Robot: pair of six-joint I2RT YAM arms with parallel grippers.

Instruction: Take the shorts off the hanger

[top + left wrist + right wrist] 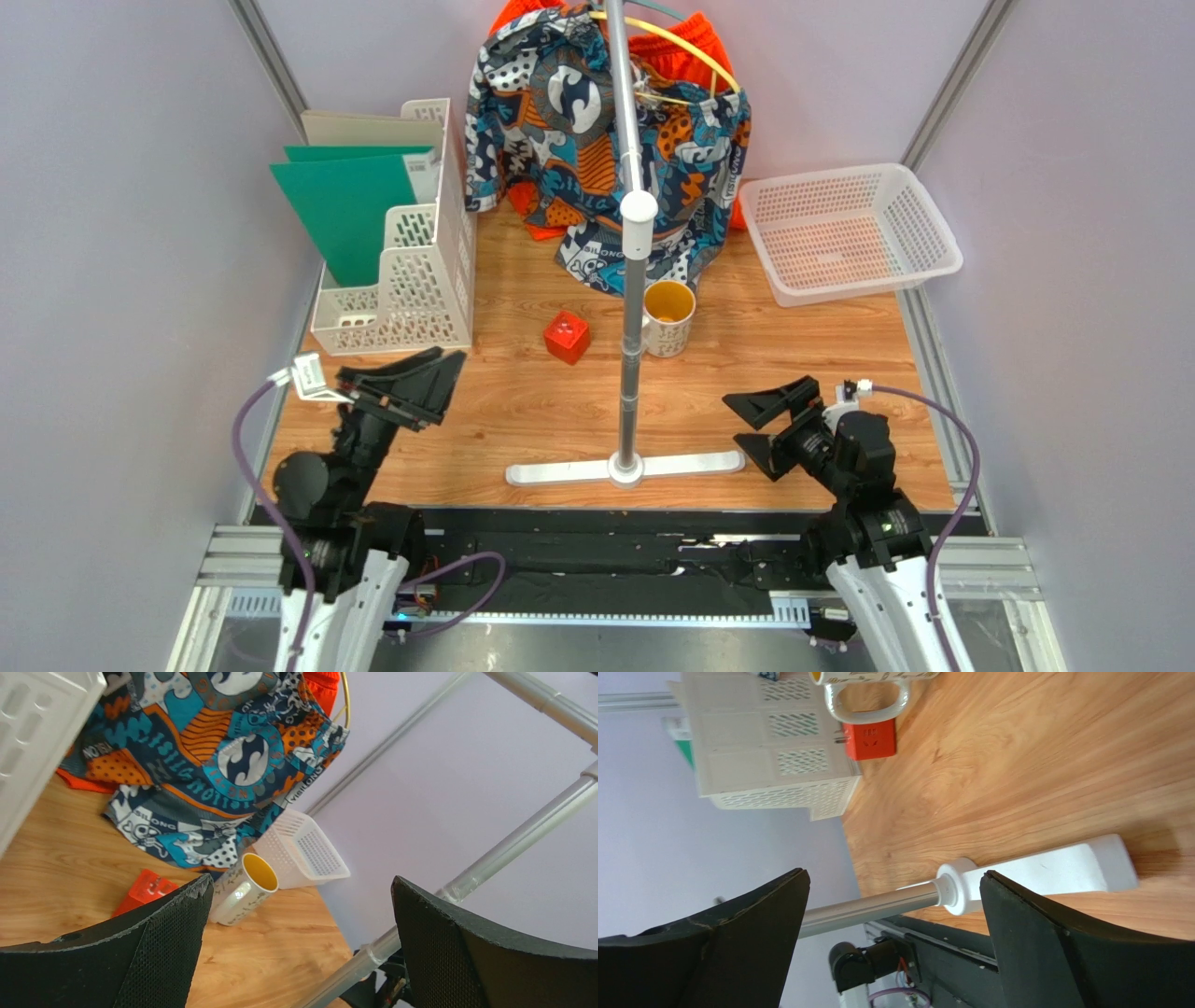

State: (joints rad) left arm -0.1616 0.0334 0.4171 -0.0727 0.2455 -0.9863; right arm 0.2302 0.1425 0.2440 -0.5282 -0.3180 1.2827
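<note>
The printed blue, white, black and orange shorts (603, 140) hang from a yellow hanger (687, 49) at the top of the stand's pole (631, 280), their hem resting on the table at the back. Plain orange shorts (687, 42) show behind them. The left wrist view shows the printed shorts (210, 763) too. My left gripper (428, 375) is open near the front left, far from the shorts. My right gripper (772, 420) is open at the front right, beside the stand's foot. Nothing is between either pair of fingers.
A white file rack (407, 266) with green folders stands at the left. A red cube (567, 336) and a yellow-lined mug (669, 318) sit before the shorts. A white basket (849, 231) lies at the back right. The stand's white foot (624, 469) lies between my arms.
</note>
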